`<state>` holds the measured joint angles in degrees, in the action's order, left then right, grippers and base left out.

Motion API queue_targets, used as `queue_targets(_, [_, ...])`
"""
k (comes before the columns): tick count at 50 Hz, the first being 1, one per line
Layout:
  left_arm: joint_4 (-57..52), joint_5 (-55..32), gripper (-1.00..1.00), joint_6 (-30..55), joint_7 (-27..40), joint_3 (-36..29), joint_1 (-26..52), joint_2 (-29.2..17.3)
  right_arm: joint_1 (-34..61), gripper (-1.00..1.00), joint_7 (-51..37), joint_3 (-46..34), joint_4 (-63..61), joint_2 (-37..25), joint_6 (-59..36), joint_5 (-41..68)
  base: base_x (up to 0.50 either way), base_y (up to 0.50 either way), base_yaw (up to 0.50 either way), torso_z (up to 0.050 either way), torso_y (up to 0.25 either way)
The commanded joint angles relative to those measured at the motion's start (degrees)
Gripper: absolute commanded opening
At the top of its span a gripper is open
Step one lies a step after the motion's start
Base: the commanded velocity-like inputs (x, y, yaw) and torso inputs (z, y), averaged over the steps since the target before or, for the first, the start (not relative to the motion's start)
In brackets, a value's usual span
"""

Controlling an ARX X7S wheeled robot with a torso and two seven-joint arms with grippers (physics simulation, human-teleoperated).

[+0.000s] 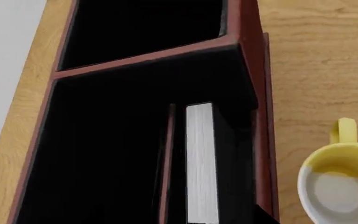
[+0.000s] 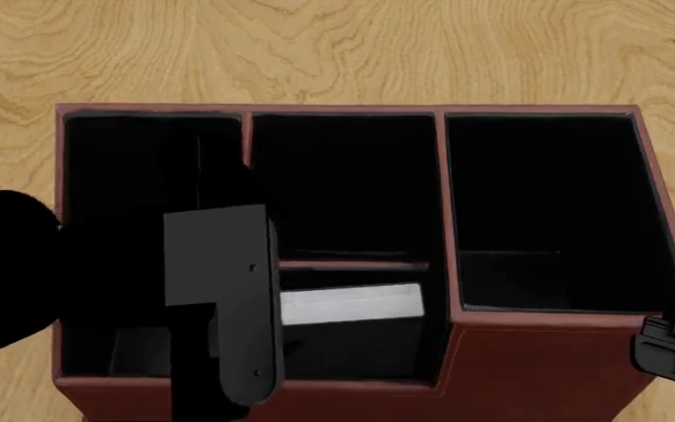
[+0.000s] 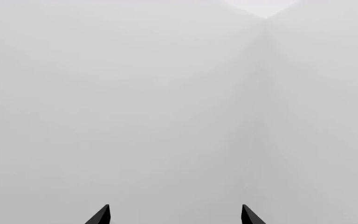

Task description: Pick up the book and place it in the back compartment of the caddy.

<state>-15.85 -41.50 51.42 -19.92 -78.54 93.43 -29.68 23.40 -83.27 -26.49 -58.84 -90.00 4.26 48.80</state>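
my thick black hardcover book with its white page block [image 2: 350,303] stands on edge inside the big red-brown leather-look caddy with the black lining [image 2: 548,360]. from my head view the page block faces up as a pale strip, lying in the middle column of cells, in the cell nearer to me, just on my side of the thin red-brown divider that crosses that column. the cell behind that divider looks dark and i can make out nothing in it. the caddy sits on a light wooden tabletop [image 2: 337,53], and its right front corner has a taller front wall.

in my left wrist view the book [image 1: 202,163] shows again, page edge bright, pressed close between a slim red-brown partition and the caddy's outer wall [image 1: 253,70]. just outside that wall, on the wood, stands a white-and-yellow ceramic mug [image 1: 334,184] with a yellow handle, apart from the caddy.

my left arm [image 2: 222,299] hangs over the caddy's left and middle cells as a flat grey plate and dark housing; its fingers are not visible, so i cannot tell whether that hand is spread or closed. my right gripper [image 3: 175,215] points at a blank pale wall, its two dark fingertips set wide apart with nothing between them. a bit of that arm shows at the lower right edge of the head view.
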Motion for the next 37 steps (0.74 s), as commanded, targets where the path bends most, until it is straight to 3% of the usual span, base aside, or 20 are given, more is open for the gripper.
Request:
queue_targets(1, [-3.09, -3.56, 1.0, 1.23, -0.39, 4.47, 3.45, -1.84, 0.67, 1.0, 0.96, 1.78, -0.73, 0.01, -1.22, 0.73, 0.0, 0.0, 0.0, 0.0, 0.0])
queue_targets(17, [-7.37, -9.43, 1.0, 3.73, 1.9, 11.22, 6.62, -6.62, 0.01, 1.0, 0.84, 1.86, -1.05, 0.01, -0.78, 0.15, 0.0, 0.0, 0.0, 0.0, 0.0])
queue_targets(37, [-13.85, -22.24, 1.0, 2.06, 12.21, 24.48, 3.2, -18.3, -0.2, 1.0, 0.84, 2.56, -1.07, 0.01, -0.83, 0.46, 0.0, 0.0, 0.0, 0.0, 0.0])
